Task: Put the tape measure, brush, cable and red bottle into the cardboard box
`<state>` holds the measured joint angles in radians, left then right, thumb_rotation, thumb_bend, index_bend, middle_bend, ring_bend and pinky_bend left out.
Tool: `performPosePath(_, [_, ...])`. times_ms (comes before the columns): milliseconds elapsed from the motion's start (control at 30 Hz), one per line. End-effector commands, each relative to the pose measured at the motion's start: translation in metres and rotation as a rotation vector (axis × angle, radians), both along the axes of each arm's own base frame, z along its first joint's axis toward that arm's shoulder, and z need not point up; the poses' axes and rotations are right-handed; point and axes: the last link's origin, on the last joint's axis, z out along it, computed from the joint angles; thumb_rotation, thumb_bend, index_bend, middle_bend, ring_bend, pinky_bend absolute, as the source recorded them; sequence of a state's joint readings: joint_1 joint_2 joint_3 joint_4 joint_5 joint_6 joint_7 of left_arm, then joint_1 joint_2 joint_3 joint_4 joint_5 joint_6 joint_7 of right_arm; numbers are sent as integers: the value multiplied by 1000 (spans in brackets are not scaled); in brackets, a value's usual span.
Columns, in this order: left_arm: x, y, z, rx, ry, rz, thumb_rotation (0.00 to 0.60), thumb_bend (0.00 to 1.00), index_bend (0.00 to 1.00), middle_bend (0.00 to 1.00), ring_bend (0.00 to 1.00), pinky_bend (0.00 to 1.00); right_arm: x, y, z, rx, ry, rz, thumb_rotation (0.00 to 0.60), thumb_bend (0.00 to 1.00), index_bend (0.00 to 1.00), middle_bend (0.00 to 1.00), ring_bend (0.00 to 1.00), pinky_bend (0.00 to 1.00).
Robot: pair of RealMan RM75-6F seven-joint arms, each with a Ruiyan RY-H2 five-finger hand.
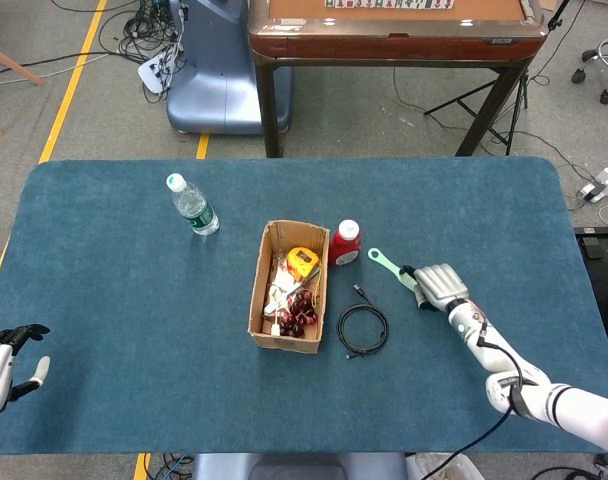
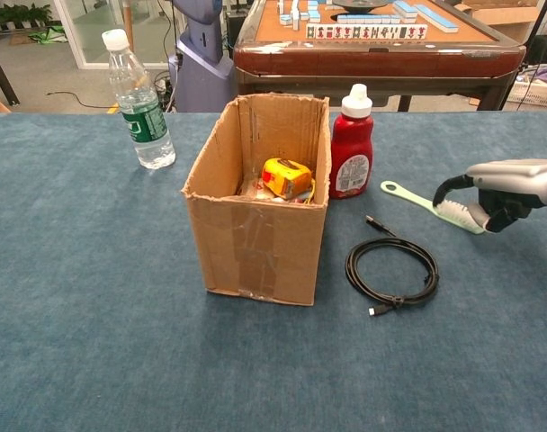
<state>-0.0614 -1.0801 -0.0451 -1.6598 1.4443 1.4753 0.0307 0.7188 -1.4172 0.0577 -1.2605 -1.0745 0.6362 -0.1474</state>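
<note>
Labels on the red bottle and the water bottle
</note>
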Motion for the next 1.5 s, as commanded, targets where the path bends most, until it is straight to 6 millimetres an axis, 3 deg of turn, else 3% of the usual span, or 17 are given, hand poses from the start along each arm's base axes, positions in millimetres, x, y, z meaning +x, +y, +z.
performPosePath(33, [0, 0, 0, 0, -1, 0, 600, 354, 345, 408, 351, 550, -8, 17, 9, 14, 21, 6, 600, 974, 249, 1000, 1000, 1000])
performPosePath(367, [0, 0, -1, 0, 2, 3, 600, 354, 345, 408, 351, 550, -22, 49, 29, 32, 51, -1, 600, 974, 249, 1000, 1000, 1000])
performPosePath(767, [-2, 0, -2, -4, 8, 9, 600, 354, 345, 408, 351, 550, -27, 52, 40, -81, 28, 56, 600, 974, 249, 1000, 1000, 1000])
performPosePath(1033, [-1, 1, -3, -8, 12, 7, 600, 354, 345, 408, 351, 550, -34, 74, 51, -86, 29, 66, 600, 974, 249, 1000, 1000, 1000])
performPosePath(1500, [-1, 1, -4, -9, 16, 10, 600, 354, 345, 408, 351, 550, -34, 104, 40, 5, 17, 99, 600, 974, 249, 1000, 1000, 1000])
